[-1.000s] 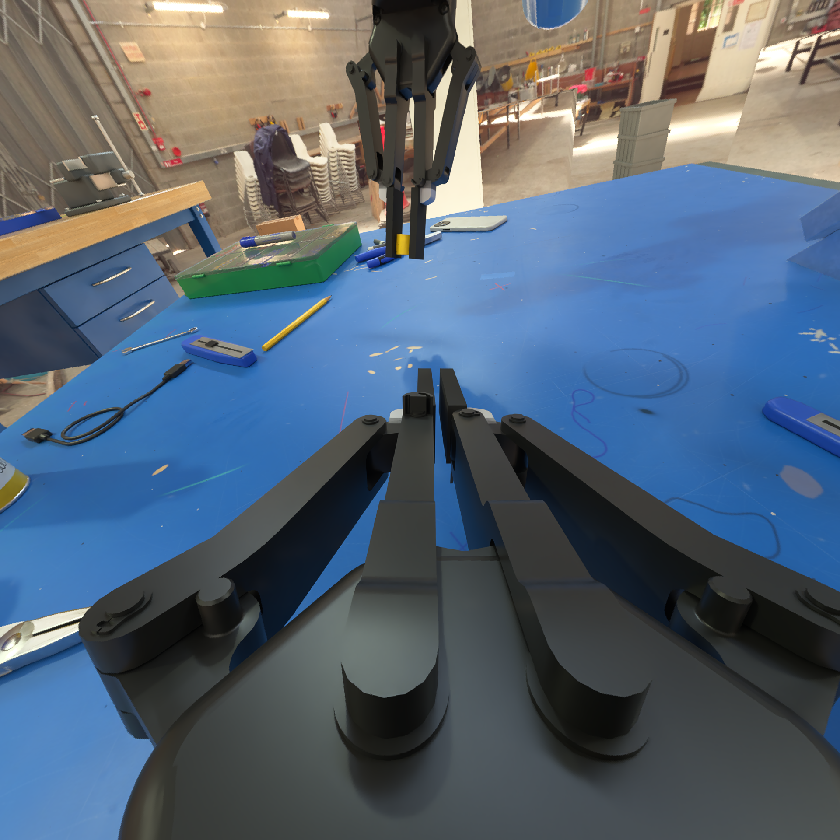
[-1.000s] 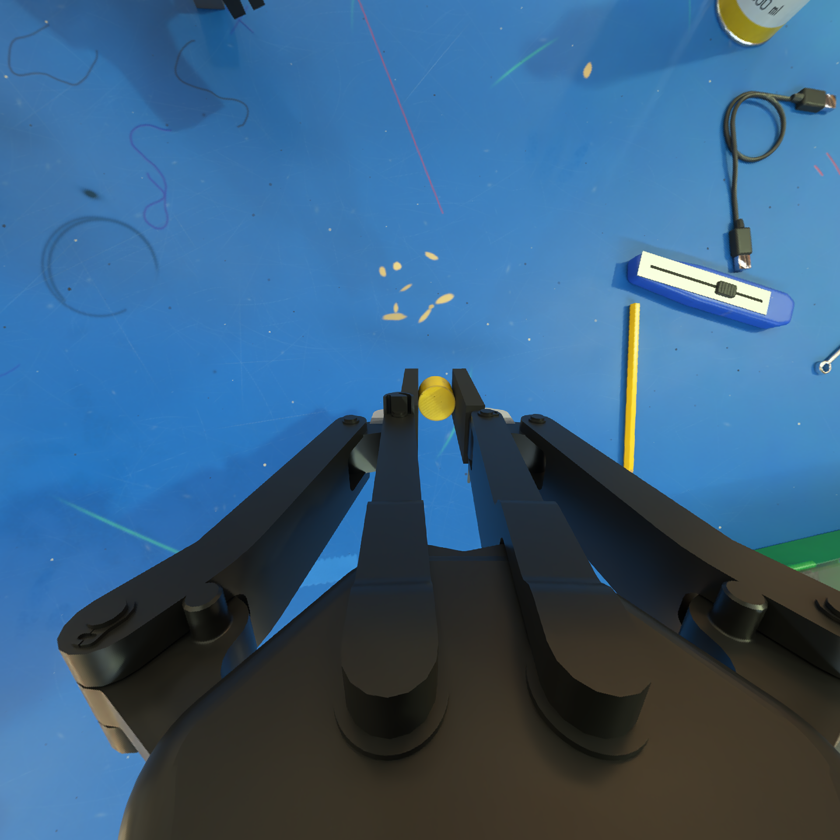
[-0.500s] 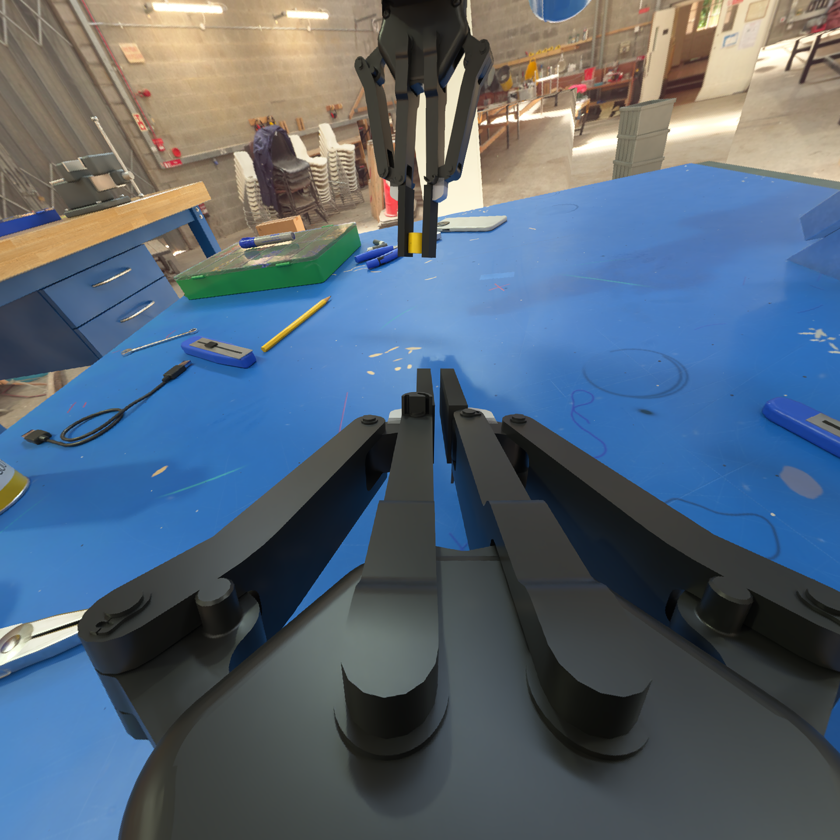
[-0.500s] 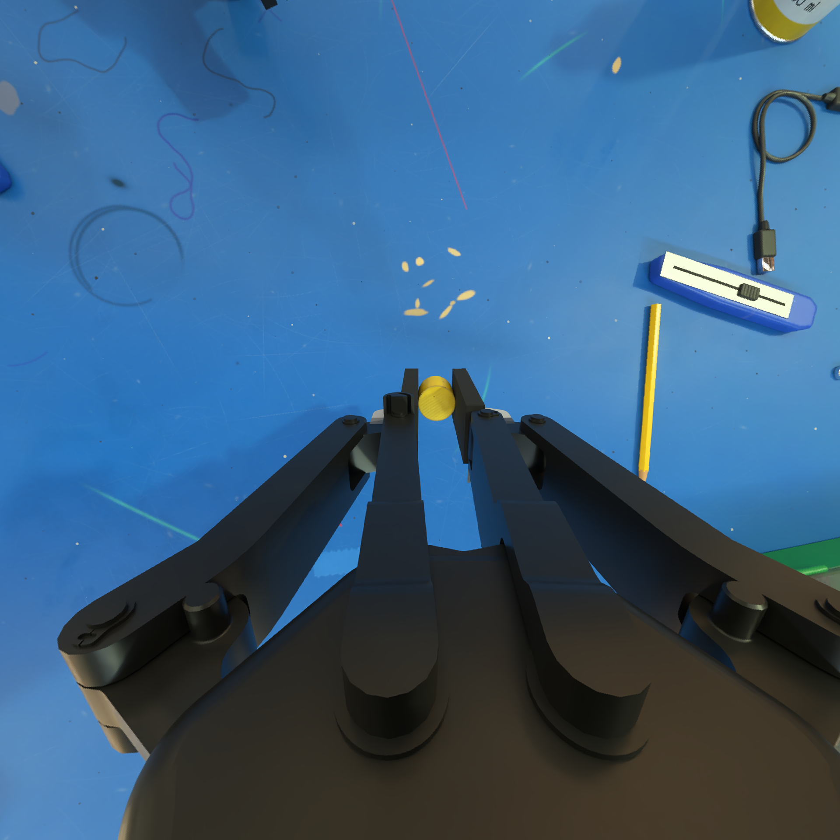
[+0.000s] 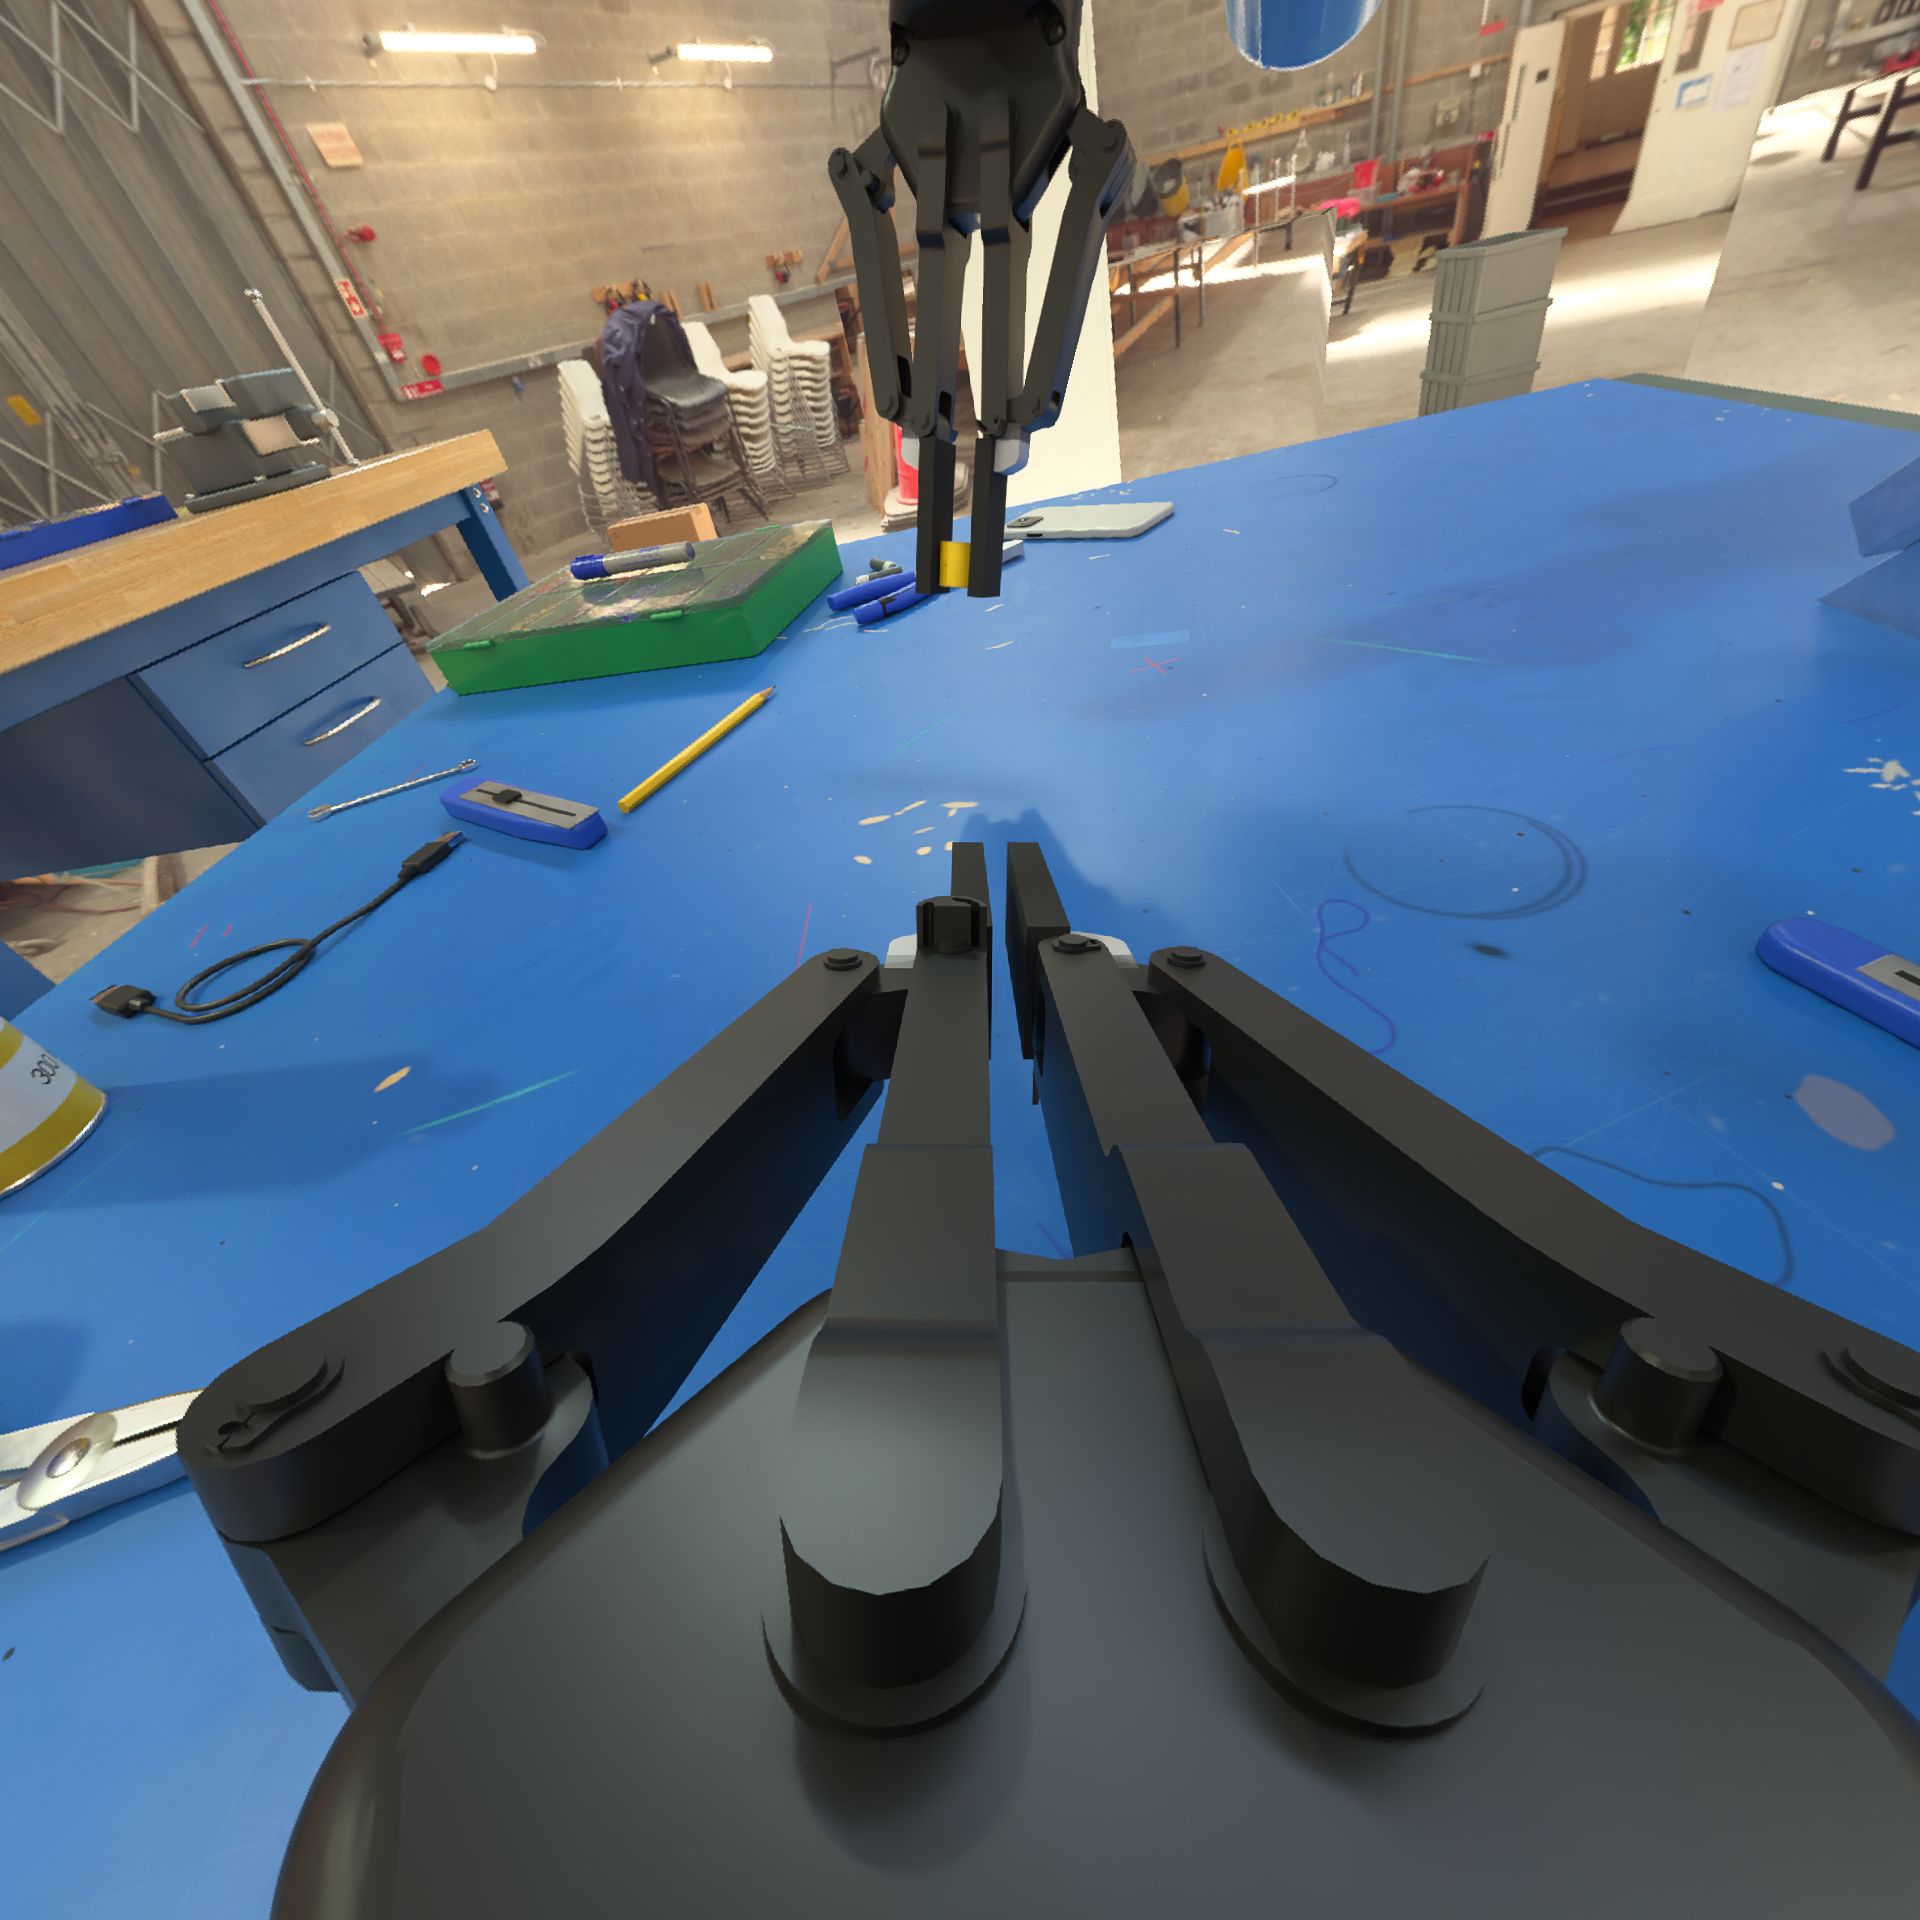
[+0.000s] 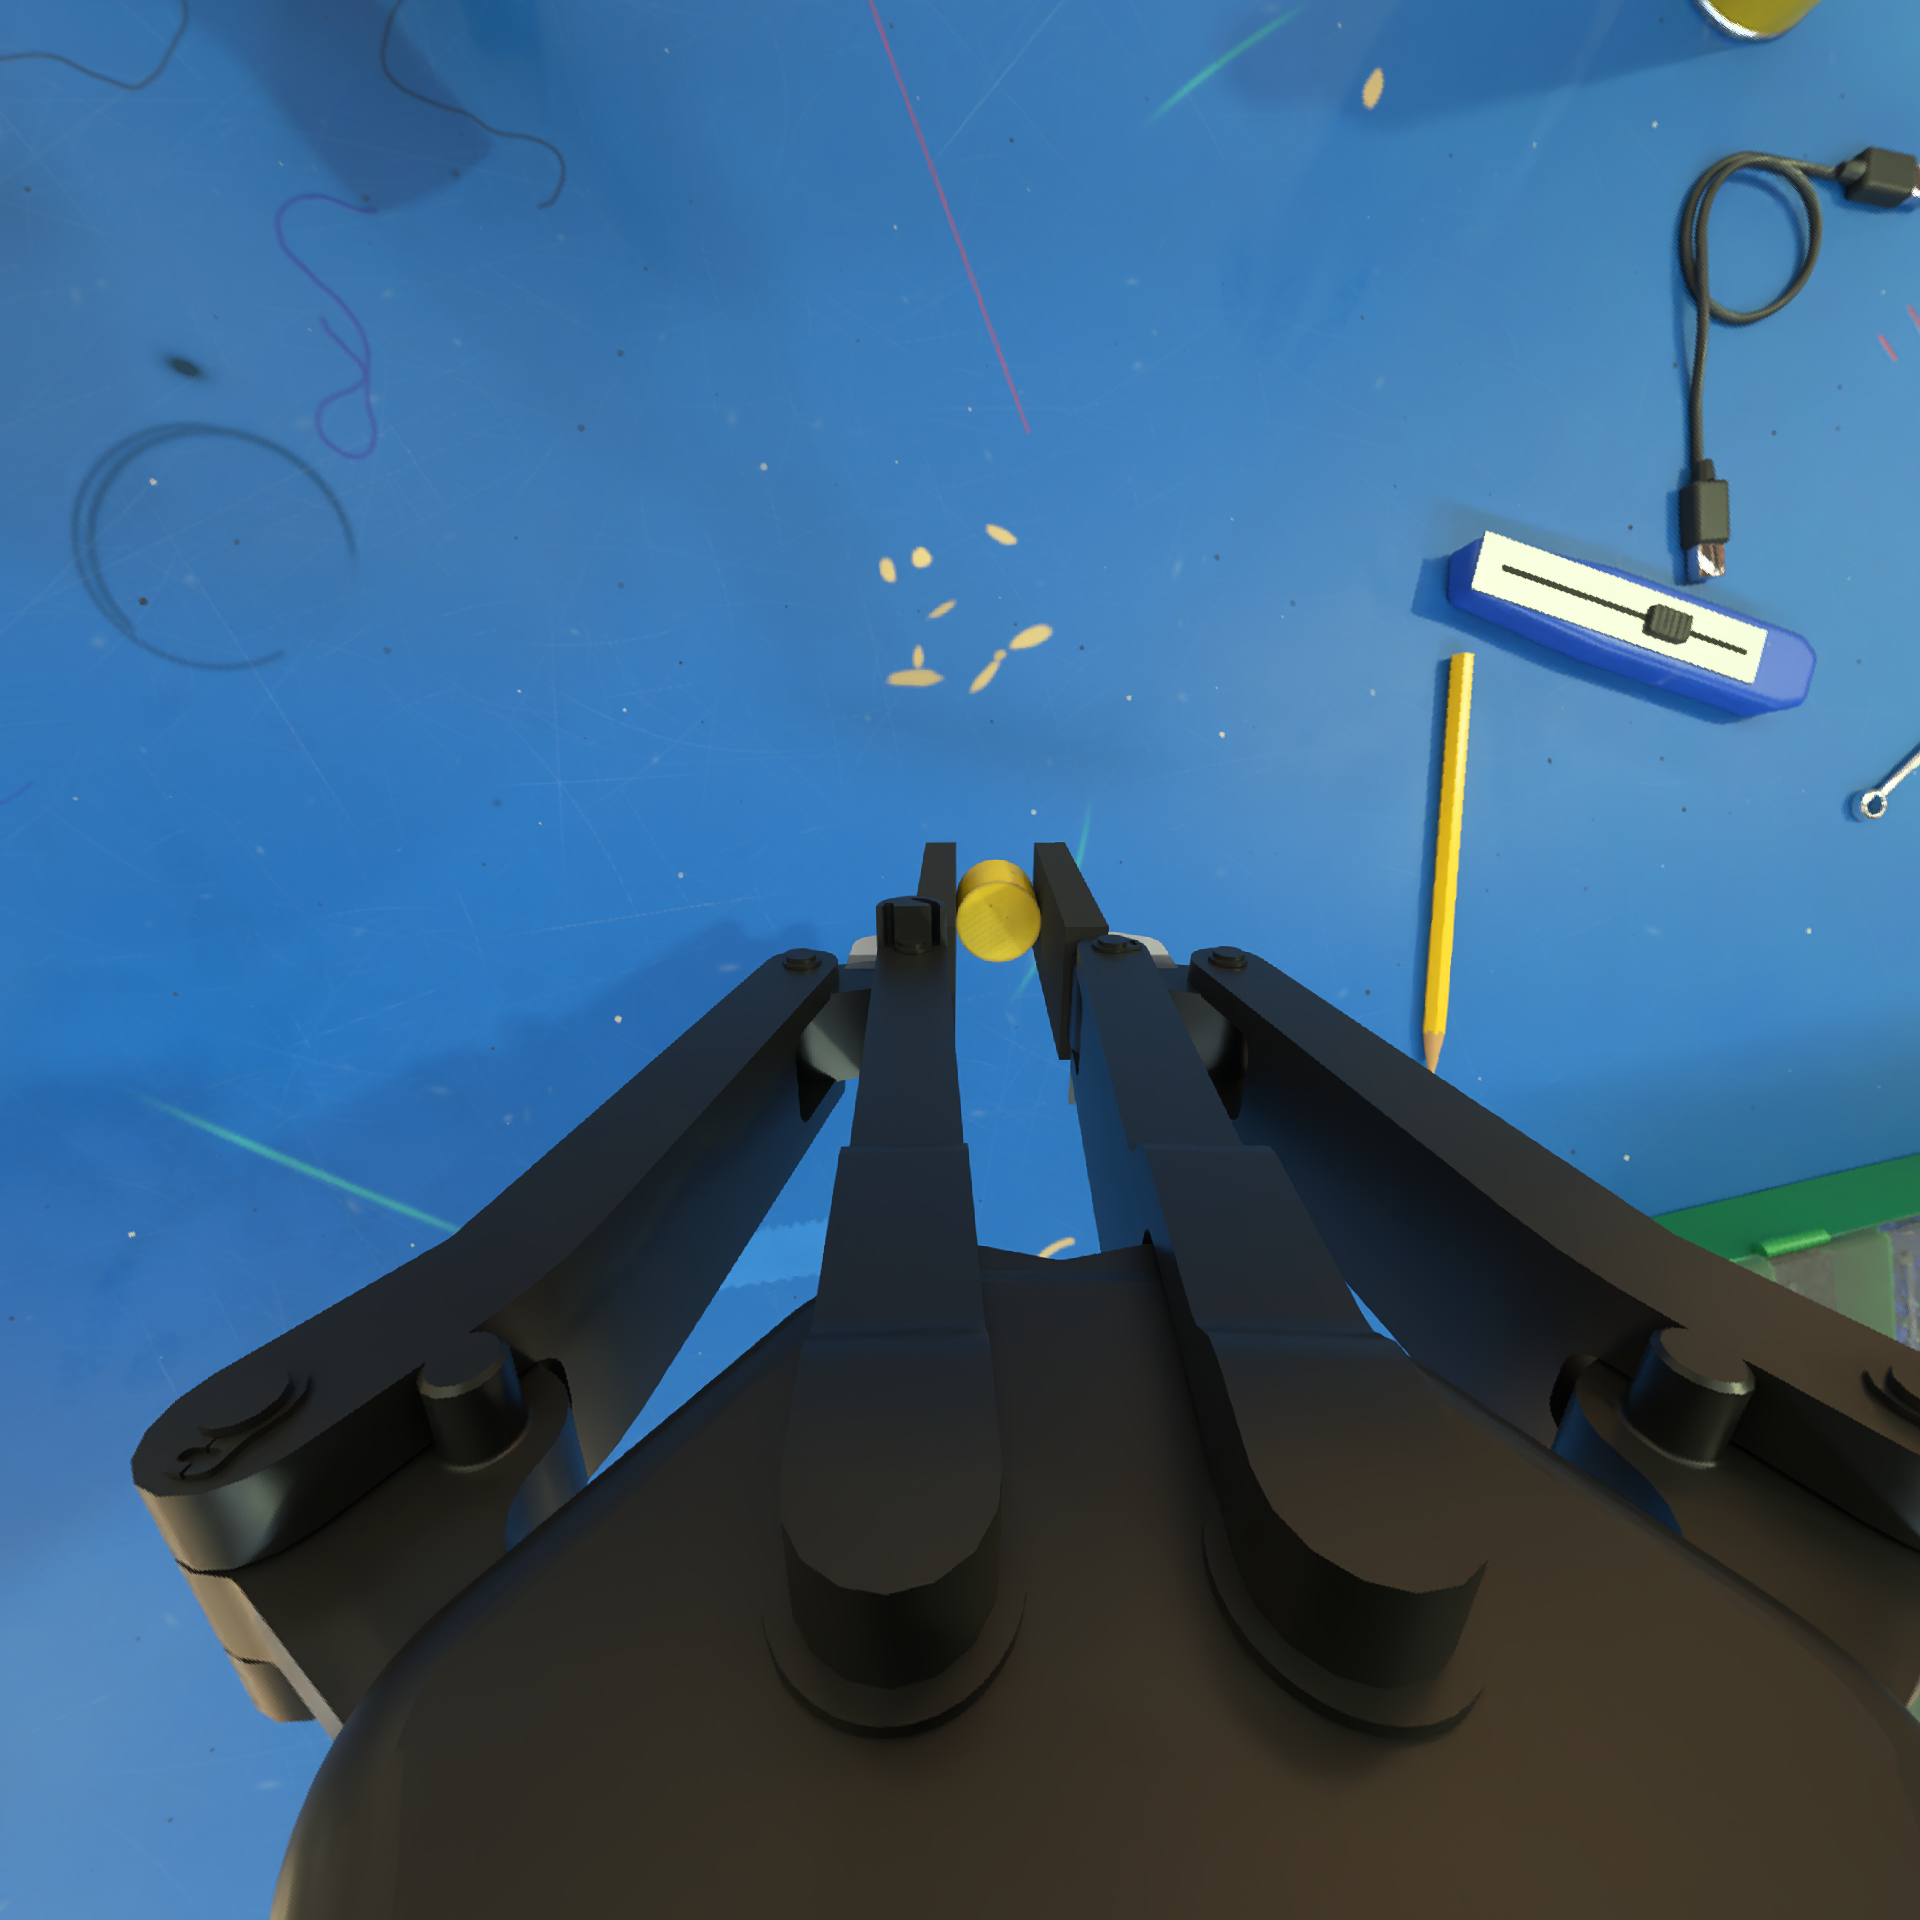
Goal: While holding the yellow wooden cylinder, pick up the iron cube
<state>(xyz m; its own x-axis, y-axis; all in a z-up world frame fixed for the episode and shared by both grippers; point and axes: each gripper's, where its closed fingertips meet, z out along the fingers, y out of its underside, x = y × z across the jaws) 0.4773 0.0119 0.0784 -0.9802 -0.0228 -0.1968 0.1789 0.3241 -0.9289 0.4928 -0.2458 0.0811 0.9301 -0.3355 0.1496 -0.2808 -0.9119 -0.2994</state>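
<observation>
Yellow wooden cylinder [image 6: 995, 910] is clamped between the fingertips of the right gripper [image 6: 993, 871], at the frame's centre, held above the blue table [image 6: 623, 779]. Left gripper [image 5: 995, 868] is seen at mid-frame with fingers drawn nearly together, nothing between them. A yellow pencil [image 6: 1446, 852] lies to the right.

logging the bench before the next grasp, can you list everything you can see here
yellow wooden cylinder: 1, yellow, held above the table
pencil: 1, yellow, beside one slider box
slider boxes: 2, blue and white, one near the cable, one at the right edge
cable: 1, black, looped
organiser case: 1, green, far left, marker on top
markers: several, blue, by the case
phone: 1, pale grey, far edge
can: 1, yellow and white, left edge
table: 1, blue
iron cube: not in view
left gripper: 1, black, shut, empty
right gripper: 1, black, gripping the cylinder
</observation>
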